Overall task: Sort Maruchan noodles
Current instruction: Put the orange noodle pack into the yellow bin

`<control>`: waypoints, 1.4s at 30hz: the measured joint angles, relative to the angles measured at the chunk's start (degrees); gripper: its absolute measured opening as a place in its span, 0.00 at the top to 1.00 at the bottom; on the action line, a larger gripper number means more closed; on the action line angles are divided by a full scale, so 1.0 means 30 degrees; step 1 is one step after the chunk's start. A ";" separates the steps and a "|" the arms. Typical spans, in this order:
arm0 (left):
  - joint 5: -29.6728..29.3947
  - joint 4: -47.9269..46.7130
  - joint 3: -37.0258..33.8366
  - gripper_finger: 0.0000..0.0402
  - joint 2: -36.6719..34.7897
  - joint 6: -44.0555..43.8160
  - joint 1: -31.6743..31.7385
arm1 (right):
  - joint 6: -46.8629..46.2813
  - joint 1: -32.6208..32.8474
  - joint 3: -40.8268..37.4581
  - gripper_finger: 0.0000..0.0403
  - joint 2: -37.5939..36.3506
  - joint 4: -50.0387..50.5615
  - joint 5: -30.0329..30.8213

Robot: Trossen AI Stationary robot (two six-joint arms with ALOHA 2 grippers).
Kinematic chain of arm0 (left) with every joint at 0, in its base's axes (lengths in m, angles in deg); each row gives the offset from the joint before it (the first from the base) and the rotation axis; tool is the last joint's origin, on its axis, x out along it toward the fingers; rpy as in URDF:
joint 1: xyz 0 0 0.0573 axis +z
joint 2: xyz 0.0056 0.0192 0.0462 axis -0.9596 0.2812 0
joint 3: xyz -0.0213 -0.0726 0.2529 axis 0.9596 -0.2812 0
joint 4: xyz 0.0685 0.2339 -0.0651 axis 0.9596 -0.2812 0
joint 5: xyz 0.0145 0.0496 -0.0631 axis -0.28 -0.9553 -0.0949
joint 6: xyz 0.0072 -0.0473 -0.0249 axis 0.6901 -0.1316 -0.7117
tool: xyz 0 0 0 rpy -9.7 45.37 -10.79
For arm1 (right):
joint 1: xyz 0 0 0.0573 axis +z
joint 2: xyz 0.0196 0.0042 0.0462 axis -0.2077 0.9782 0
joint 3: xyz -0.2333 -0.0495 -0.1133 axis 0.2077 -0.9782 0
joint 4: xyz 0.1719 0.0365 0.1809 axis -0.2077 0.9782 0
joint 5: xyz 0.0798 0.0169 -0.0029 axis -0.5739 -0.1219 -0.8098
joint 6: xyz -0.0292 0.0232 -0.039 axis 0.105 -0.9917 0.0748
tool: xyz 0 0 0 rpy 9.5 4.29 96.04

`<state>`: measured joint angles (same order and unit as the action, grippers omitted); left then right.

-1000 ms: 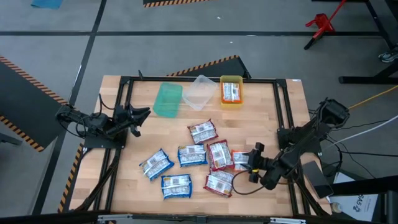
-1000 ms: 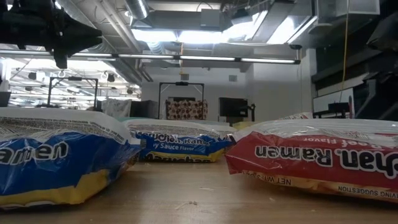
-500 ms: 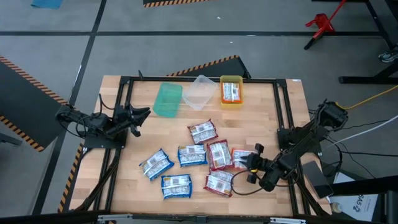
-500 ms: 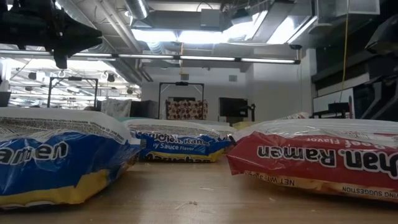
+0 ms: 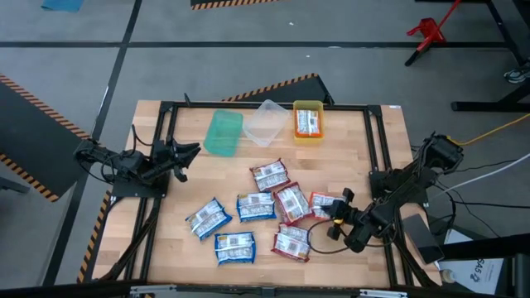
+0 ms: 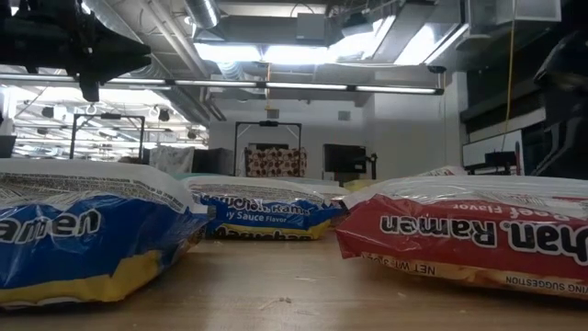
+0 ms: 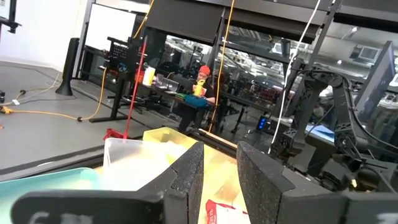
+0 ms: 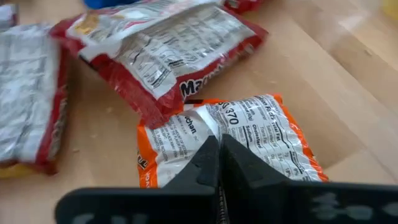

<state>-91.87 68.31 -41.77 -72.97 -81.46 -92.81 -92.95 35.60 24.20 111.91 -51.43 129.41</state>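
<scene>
Near the right edge of the wooden table (image 5: 166,248), my right pincer (image 8: 219,155) is closed tight on the raised seam across the middle of a small flat orange plastic noodle packet (image 8: 233,140). From my wrist I see the fingers meet with a pinch of the wrapper between them. That packet lies flat on the wood, just beside a red packet (image 8: 165,53) turned back-side up, at the right end of the loose cluster of blue and red packets (image 5: 257,205) in the table's middle.

So the step in hand, as I judge it, is the grasp of one orange packet, made but not yet lifted.

At the far edge stand a green plastic bin (image 5: 223,133), a clear plastic bin (image 5: 265,122) and a yellow plastic bin (image 5: 308,121); the yellow one already holds an orange-looking packet. My next move would likely be to open my right pincer again. A thin pinch of film could slip.

My left pincer (image 7: 214,177) waits at the table's left side, fingers apart, holding nothing.
</scene>
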 joint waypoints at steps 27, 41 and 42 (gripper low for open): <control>0.0000 -0.0242 0.0000 0.78 -0.0004 0.0173 0.0004 | 0.7373 -0.5368 0.0087 0.88 -0.4532 0.0032 -0.5728; 0.0015 -0.0976 0.0000 0.78 0.0001 0.0136 -0.0003 | 0.8758 -0.5368 -0.1482 0.23 -0.4466 0.0459 -0.4794; 0.0015 -0.0976 0.0000 0.78 0.0000 0.0132 0.0000 | 0.8386 -0.5368 -0.1712 0.23 -0.4479 0.0186 -0.4833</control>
<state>-91.83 65.38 -41.77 -72.97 -81.07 -92.82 -67.79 19.50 19.06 98.47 -50.87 114.91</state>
